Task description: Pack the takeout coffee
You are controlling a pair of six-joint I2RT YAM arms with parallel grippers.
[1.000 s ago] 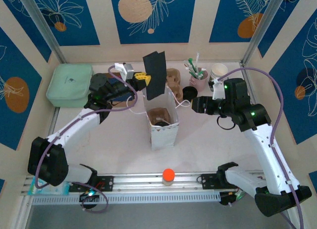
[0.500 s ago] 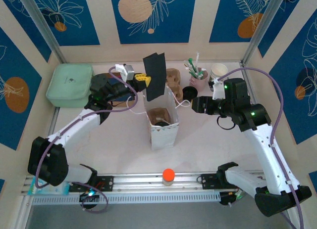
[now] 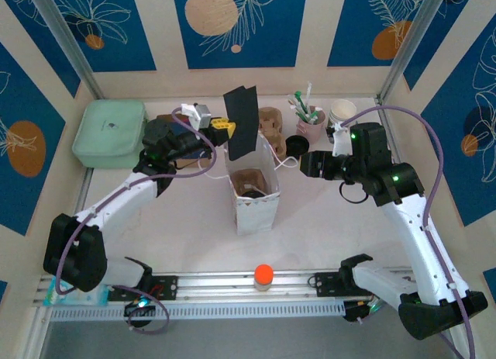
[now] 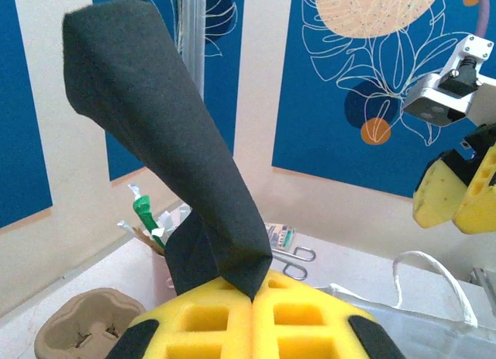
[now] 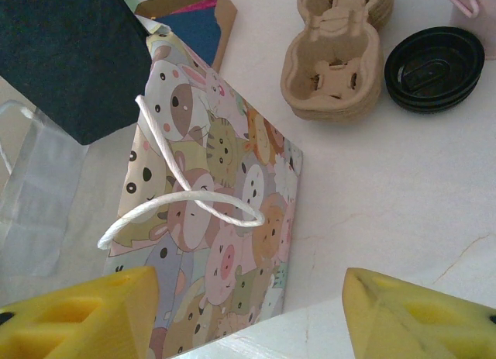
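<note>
Two hands flank the upright bag (image 5: 225,219): left hand (image 4: 253,297) clenched on a black sheet (image 4: 155,126) above its mouth, right hand (image 5: 248,312) released beside it; takeout coffee (image 3: 250,191) apparently inside, below the sheet.

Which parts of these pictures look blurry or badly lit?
Right wrist view: the right tool shows soft yellow fingers at the bottom edge, the bag sharp. Left wrist view: the black sheet is too dark for detail. Top view: even light, faint shadows on the table.
</note>
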